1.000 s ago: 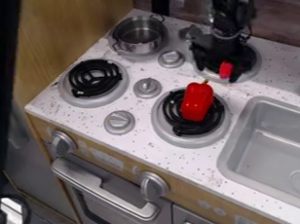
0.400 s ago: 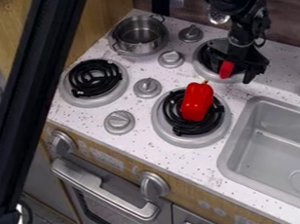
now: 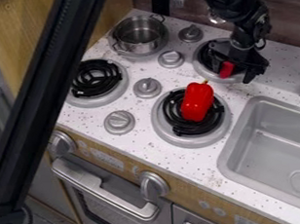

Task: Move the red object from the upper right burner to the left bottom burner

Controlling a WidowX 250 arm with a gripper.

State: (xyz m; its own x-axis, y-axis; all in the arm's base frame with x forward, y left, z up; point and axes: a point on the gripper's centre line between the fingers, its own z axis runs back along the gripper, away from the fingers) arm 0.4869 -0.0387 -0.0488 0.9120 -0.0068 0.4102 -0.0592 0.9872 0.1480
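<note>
I'm looking through one camera set high in front of the toy kitchen, facing down at a slant across the countertop (image 3: 183,166) toward the dark back wall (image 3: 279,23). It sits askew to the counter, whose front edge runs diagonally down to my right. I'm near enough that the sink (image 3: 264,156) is cut off at the right, with the oven door (image 3: 111,212) below.

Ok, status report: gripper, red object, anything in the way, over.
Gripper open, down at upper right burner. Small red object there, not yet at left bottom burner. Red pepper on lower right burner, possibly near the route.
</note>
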